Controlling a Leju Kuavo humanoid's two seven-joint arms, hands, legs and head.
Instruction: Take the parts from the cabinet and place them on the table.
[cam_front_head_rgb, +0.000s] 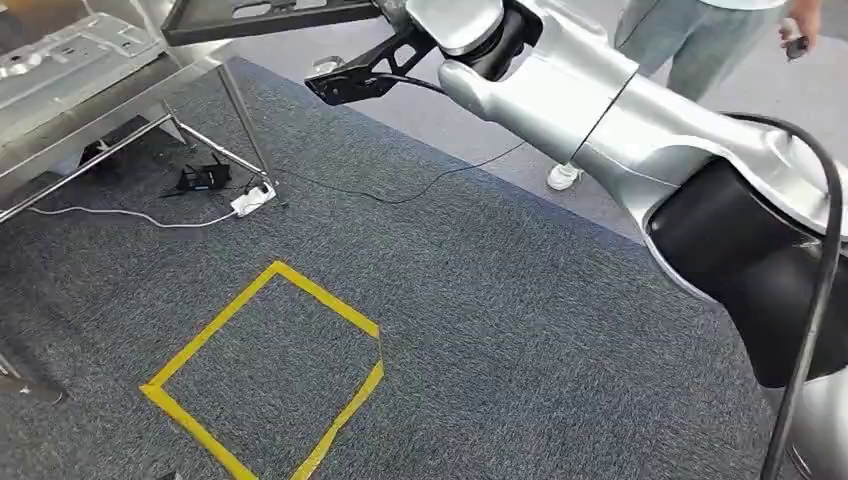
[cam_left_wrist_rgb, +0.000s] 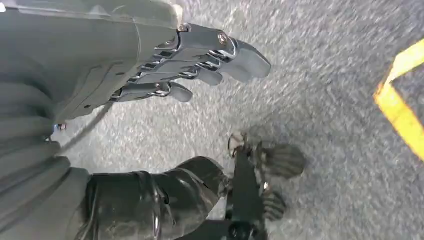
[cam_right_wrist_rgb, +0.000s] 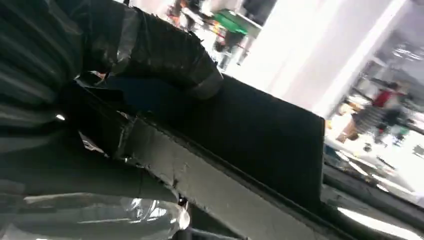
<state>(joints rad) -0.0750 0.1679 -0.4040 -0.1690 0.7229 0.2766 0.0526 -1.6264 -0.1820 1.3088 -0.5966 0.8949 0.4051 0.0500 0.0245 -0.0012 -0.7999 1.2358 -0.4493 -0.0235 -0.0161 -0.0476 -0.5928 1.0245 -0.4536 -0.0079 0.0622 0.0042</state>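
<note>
Metal shelving (cam_front_head_rgb: 70, 70) is seen at the far left of the head view, with yellow tape (cam_front_head_rgb: 270, 370) squared on the carpet below. Further right, a dark flat panel (cam_front_head_rgb: 270, 18) is held high by the right hand (cam_right_wrist_rgb: 150, 55), whose taped thumb is clamped over its upper face near one edge. The panel is judged stiff, thin and fairly light, best gripped along that edge; a slip is possible. The left hand (cam_left_wrist_rgb: 200, 60) hangs empty above the carpet, fingers straight and slightly apart.
</note>
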